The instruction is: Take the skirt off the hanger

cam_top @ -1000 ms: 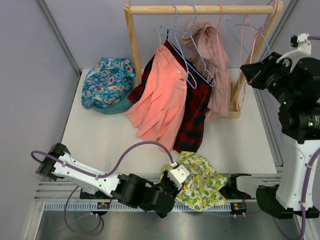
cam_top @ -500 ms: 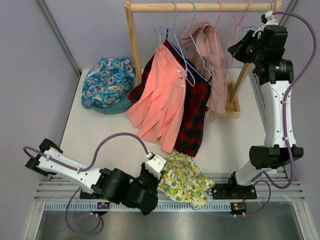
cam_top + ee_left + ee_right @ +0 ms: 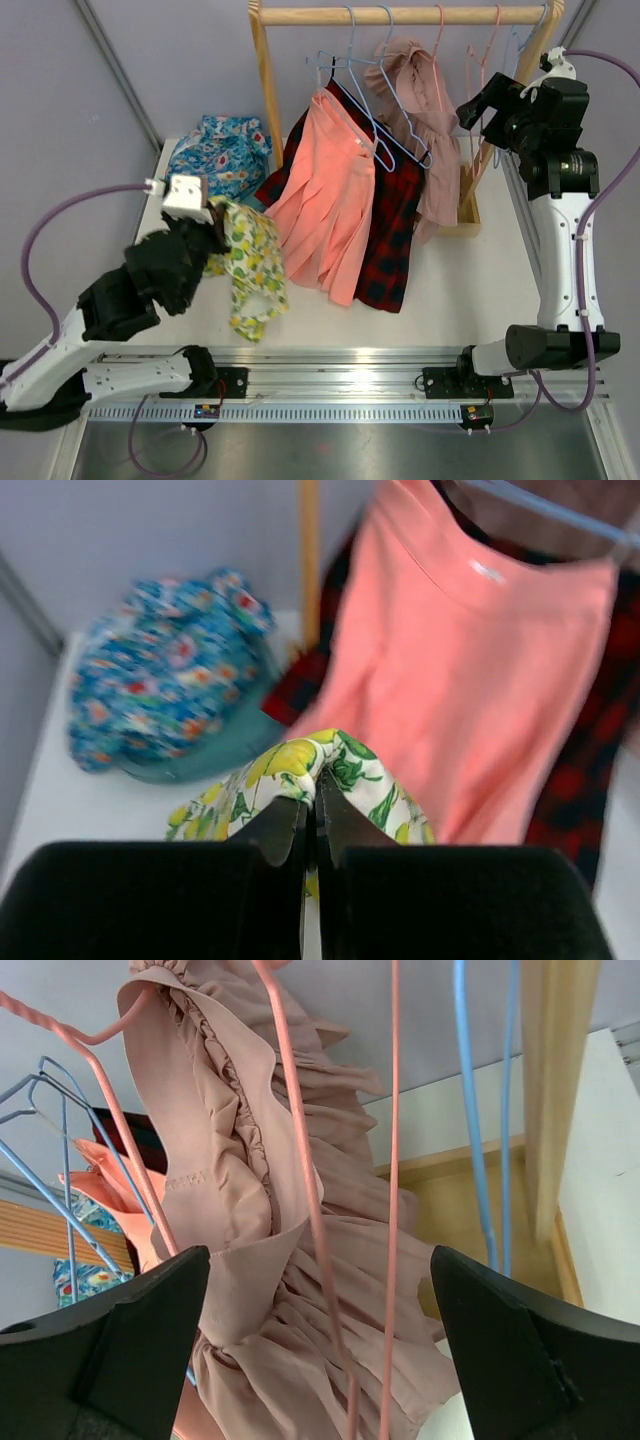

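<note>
Left gripper (image 3: 311, 825): jaws together, clamped on a fold of the lemon-print skirt (image 3: 250, 272). The skirt is on no hanger. It hangs from the jaws over the front left of the white surface (image 3: 470, 290). From above I can't tell whether the hem touches down. That's one skirt held by one arm.

Behind it, in the rear-left corner, is one pile (image 3: 215, 160) — blue floral cloth over a teal piece, probably two items.

One wooden rack (image 3: 400, 17) runs across the back with three garments on it:
- coral skirt (image 3: 325, 200) in front
- red-black plaid garment (image 3: 392, 240) right behind it, the two touching
- dusty-pink ruffled dress (image 3: 425, 120) to their right

Hangers are the blue wire hangers (image 3: 380, 150), at least two over the coral and plaid pieces, and the pink wire hangers (image 3: 300, 1160) toward the right end. The wires overlap, so there's no firm total.

Writing: there is one small white tag (image 3: 487, 572) at the coral waistband, too blurred to read.

Right gripper (image 3: 318, 1260) is high at the right end of the rail, jaws wide apart and gripping nothing. In the wrist view, two pink wires and the ruffled dress sit in line between the jaws, farther out. Two blue wires drop just beside the rack's right upright.
</note>
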